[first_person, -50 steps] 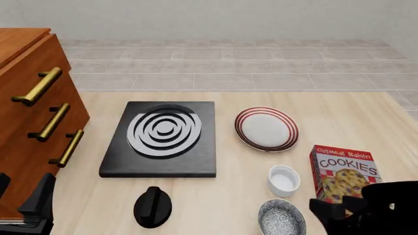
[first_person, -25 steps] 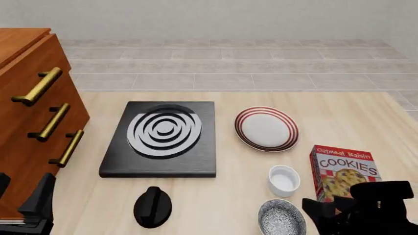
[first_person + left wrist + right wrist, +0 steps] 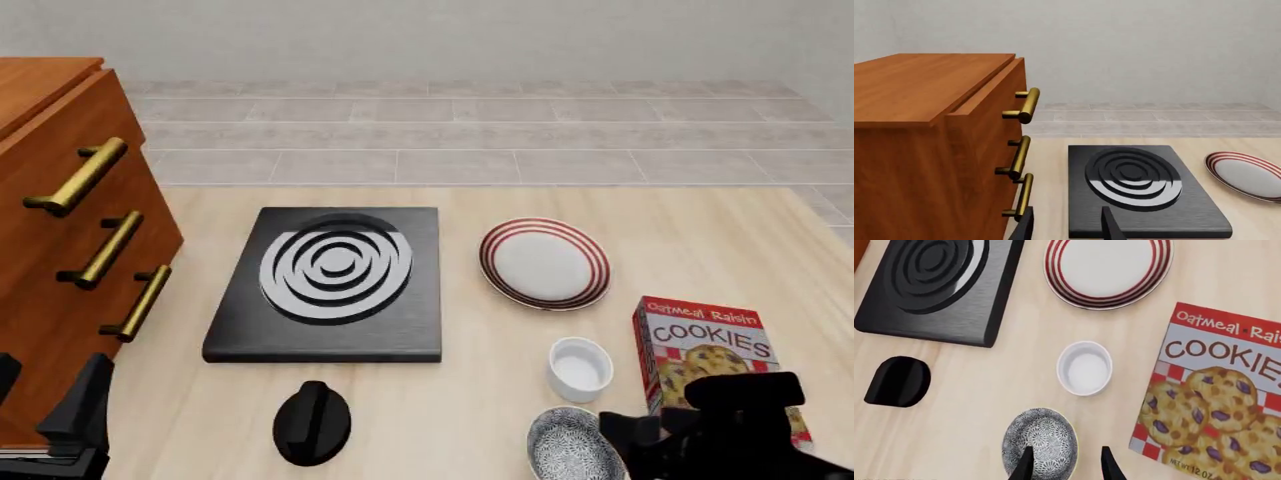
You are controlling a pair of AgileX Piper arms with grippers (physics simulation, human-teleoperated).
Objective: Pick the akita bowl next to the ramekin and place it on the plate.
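Note:
The akita bowl (image 3: 571,446) (image 3: 1039,442), speckled grey-blue and white inside, sits near the table's front edge, just in front of the white ramekin (image 3: 581,368) (image 3: 1085,368). Beyond them lies the red-ringed plate (image 3: 545,263) (image 3: 1108,267), with nothing on it. My right gripper (image 3: 630,438) (image 3: 1067,466) is open at the bowl's right side. In the right wrist view one finger is over the bowl's inside and the other is outside its rim. My left gripper (image 3: 67,425) (image 3: 1067,229) is open and holds nothing at the front left, beside the cabinet.
A black square slab with white rings (image 3: 327,282) lies left of the plate. A wooden drawer cabinet (image 3: 74,230) stands at the left. An oatmeal raisin cookie box (image 3: 705,345) lies right of the ramekin. A black rounded object (image 3: 312,422) sits at front centre.
My right gripper has moved left, closing on the bowl's right rim. The left arm and all objects have stayed put.

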